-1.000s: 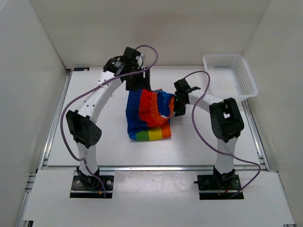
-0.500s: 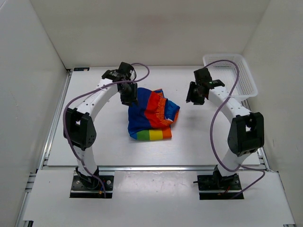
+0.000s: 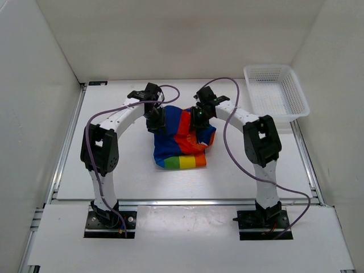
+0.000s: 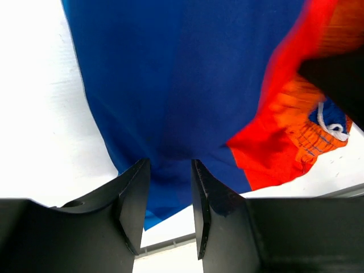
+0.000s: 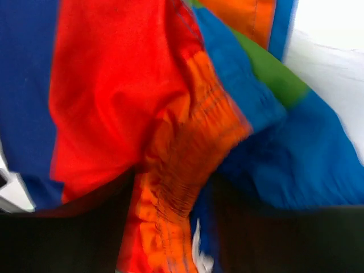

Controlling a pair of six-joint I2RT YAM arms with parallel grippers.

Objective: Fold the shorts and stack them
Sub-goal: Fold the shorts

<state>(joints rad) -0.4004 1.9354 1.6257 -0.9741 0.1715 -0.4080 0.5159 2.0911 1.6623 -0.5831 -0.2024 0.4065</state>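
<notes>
The rainbow-striped shorts lie bunched in the middle of the table, with the striped hem toward the near side. My left gripper is at their far left corner. In the left wrist view its jaws stand a little apart over the dark blue cloth, with nothing pinched between them. My right gripper is down on the far right part of the shorts. In the blurred right wrist view its dark fingers straddle the orange gathered waistband, and a white drawstring shows beside it.
A white mesh basket stands at the far right corner of the table. A metal rail runs along the table's near edge. White walls close in the left, right and back sides.
The right arm swung out toward the basket, then came back down onto the shorts' waistband. The left gripper narrowed and shifted slightly onto the blue corner. The shorts' top settled lower.
</notes>
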